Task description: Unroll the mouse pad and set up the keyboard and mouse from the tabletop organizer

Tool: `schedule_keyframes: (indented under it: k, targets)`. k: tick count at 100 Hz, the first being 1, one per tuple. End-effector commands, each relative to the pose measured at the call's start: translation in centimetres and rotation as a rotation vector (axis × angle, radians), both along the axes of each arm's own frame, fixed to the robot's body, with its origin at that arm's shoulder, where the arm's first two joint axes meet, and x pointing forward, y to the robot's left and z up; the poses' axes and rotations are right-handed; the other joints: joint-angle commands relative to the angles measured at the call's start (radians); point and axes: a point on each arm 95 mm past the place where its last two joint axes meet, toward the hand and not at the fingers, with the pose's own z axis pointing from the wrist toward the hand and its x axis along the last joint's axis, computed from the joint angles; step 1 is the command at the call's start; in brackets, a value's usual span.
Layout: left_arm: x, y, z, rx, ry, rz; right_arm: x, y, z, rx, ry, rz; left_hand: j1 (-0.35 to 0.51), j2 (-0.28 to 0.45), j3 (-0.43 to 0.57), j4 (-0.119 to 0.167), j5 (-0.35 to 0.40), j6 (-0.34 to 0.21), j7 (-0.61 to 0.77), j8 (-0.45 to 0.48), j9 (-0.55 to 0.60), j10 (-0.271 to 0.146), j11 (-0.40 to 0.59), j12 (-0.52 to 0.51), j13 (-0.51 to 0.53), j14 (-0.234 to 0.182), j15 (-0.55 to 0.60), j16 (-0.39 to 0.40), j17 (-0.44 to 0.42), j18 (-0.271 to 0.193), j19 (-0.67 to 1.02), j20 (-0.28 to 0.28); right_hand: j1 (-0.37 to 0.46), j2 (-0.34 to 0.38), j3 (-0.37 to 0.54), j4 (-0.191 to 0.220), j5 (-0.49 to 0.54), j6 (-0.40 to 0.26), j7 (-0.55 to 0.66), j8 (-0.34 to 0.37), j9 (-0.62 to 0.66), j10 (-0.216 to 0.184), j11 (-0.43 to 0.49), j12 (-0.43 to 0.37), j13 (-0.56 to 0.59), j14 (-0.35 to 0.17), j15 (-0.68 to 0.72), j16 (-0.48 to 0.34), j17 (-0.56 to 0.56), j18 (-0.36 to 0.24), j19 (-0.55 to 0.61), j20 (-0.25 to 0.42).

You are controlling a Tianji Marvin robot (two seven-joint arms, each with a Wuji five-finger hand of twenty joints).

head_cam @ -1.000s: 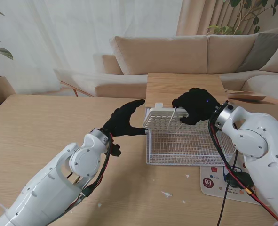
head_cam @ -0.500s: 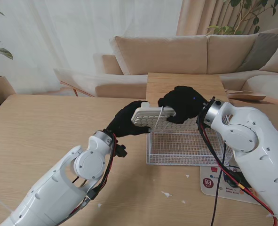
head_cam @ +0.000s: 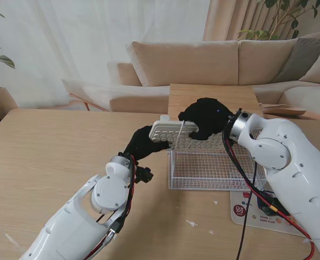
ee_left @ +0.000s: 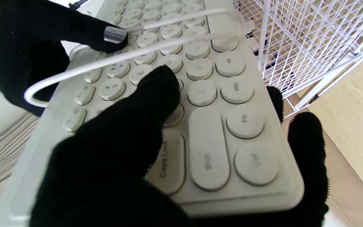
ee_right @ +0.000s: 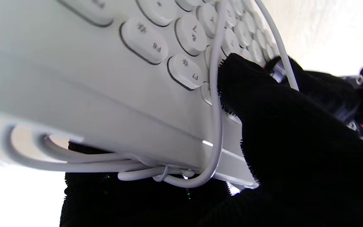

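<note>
Keyboard (head_cam: 173,134): white, round keys, hovering tilted over the basket's (head_cam: 214,170) left end.
Left hand (head_cam: 142,145): clamping the keyboard's left end (thumb on the keys).
Right hand (head_cam: 204,119): gripping the keyboard's far edge.
Cable (ee_left: 131,55): looping across the keys.

Stand camera looks down on us from above the shoulders, facing across the desk (head_cam: 46,146) toward the sofa (head_cam: 203,62). Both wrist cameras sit very close to the keyboard (ee_left: 219,104), which we see in all three views.
</note>
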Motion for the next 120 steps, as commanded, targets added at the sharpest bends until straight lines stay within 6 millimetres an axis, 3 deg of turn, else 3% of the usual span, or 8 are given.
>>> schedule_keyframes:
  k: [1, 10, 34, 46, 53, 71, 91, 120]
  targets:
    - [-0.1, -0.6, 0.8, -0.019, -0.015, 0.000, 0.1, 0.2, -0.1, -0.003, -0.001, -0.008, 0.104, 0.090, 0.049, -0.008, 0.033, -0.004, 0.126, 0.034, 0.120, 0.031, 0.139, 0.106, 0.110, -0.016, 0.121, 0.067, 0.048, 0.011, 0.085, 0.034, 0.088, 0.113, 0.134, 0.037, 0.018, -0.144, 0.081, 0.032, -0.007, -0.047, 0.032, 0.010, 0.021, -0.069, 0.058, 0.013, 0.002, -0.032, -0.005, 0.013]
    - [-0.1, -0.6, 0.9, -0.048, -0.002, 0.023, 0.4, 0.0, -0.5, 0.000, -0.007, -0.025, 0.145, 0.115, 0.053, -0.020, -0.030, 0.034, 0.190, 0.150, 0.098, 0.059, 0.210, 0.210, 0.119, -0.026, 0.190, 0.146, 0.059, -0.032, 0.123, 0.047, 0.085, 0.127, 0.107, 0.039, 0.001, -0.150, 0.077, 0.026, -0.021, -0.060, 0.030, -0.001, 0.006, -0.072, 0.036, 0.004, -0.008, -0.038, -0.020, 0.004]
    - [0.3, -0.3, 0.7, -0.060, -0.007, 0.036, 0.9, -0.4, -1.3, -0.016, -0.005, -0.058, 0.148, 0.109, 0.135, -0.071, -0.086, 0.020, 0.268, 0.332, 0.104, 0.024, 0.244, 0.364, 0.136, -0.065, 0.229, 0.267, 0.057, -0.099, 0.150, 0.051, 0.052, 0.145, 0.071, 0.039, -0.096, -0.124, 0.017, -0.071, -0.116, -0.084, -0.044, -0.052, -0.075, -0.074, -0.092, -0.060, -0.084, -0.036, -0.105, -0.045]
    - [0.4, -0.3, 0.6, -0.069, -0.015, 0.052, 0.9, -0.7, -1.7, -0.015, -0.025, -0.080, 0.142, 0.097, 0.165, -0.084, -0.084, 0.014, 0.284, 0.356, 0.114, 0.013, 0.246, 0.381, 0.146, -0.077, 0.222, 0.276, 0.062, -0.109, 0.148, 0.046, -0.028, 0.198, 0.063, 0.074, -0.129, -0.087, -0.170, -0.095, -0.230, -0.108, -0.100, -0.115, -0.175, -0.077, -0.210, -0.128, -0.147, -0.051, -0.134, -0.060]
    - [0.5, -0.3, 0.5, -0.072, -0.017, 0.051, 0.9, -0.9, -1.9, -0.019, -0.026, -0.096, 0.136, 0.092, 0.187, -0.095, -0.081, 0.011, 0.289, 0.369, 0.120, 0.008, 0.245, 0.394, 0.154, -0.083, 0.216, 0.284, 0.066, -0.113, 0.145, 0.042, -0.092, 0.246, 0.051, 0.152, -0.169, -0.048, -0.329, -0.033, -0.331, -0.112, -0.131, -0.150, -0.273, -0.071, -0.272, -0.163, -0.219, -0.058, -0.178, -0.075]
    - [0.6, -0.3, 0.4, -0.071, -0.029, 0.056, 0.5, -1.7, -2.3, -0.024, -0.029, -0.142, 0.136, 0.099, 0.188, -0.106, -0.091, 0.005, 0.309, 0.399, 0.116, 0.003, 0.256, 0.413, 0.155, -0.100, 0.214, 0.294, 0.072, -0.131, 0.137, 0.033, -0.157, 0.282, -0.022, 0.155, -0.314, 0.009, -0.469, -0.049, -0.521, -0.092, -0.222, -0.260, -0.454, -0.060, -0.410, -0.249, -0.342, -0.093, -0.245, -0.097]
    - [0.6, -0.3, -0.1, -0.062, -0.033, 0.053, 0.0, -2.9, -3.1, 0.014, -0.006, -0.230, 0.139, 0.101, 0.187, -0.109, -0.092, 0.001, 0.315, 0.411, 0.114, -0.006, 0.258, 0.417, 0.151, -0.112, 0.206, 0.296, 0.072, -0.149, 0.129, 0.025, -0.210, 0.312, -0.092, 0.157, -0.385, 0.051, -0.519, -0.060, -0.616, -0.062, -0.242, -0.318, -0.544, -0.053, -0.445, -0.269, -0.413, -0.109, -0.284, -0.106]
    - [0.7, -0.3, -0.4, -0.046, -0.044, 0.040, -1.1, -5.9, -4.8, 0.067, 0.135, -0.367, 0.139, 0.100, 0.188, -0.108, -0.091, -0.009, 0.318, 0.416, 0.115, -0.014, 0.256, 0.416, 0.150, -0.123, 0.195, 0.295, 0.073, -0.165, 0.123, 0.017, -0.234, 0.330, -0.158, 0.160, -0.337, 0.089, -0.498, -0.033, -0.595, -0.033, -0.239, -0.336, -0.548, -0.038, -0.462, -0.282, -0.424, -0.116, -0.339, -0.124]
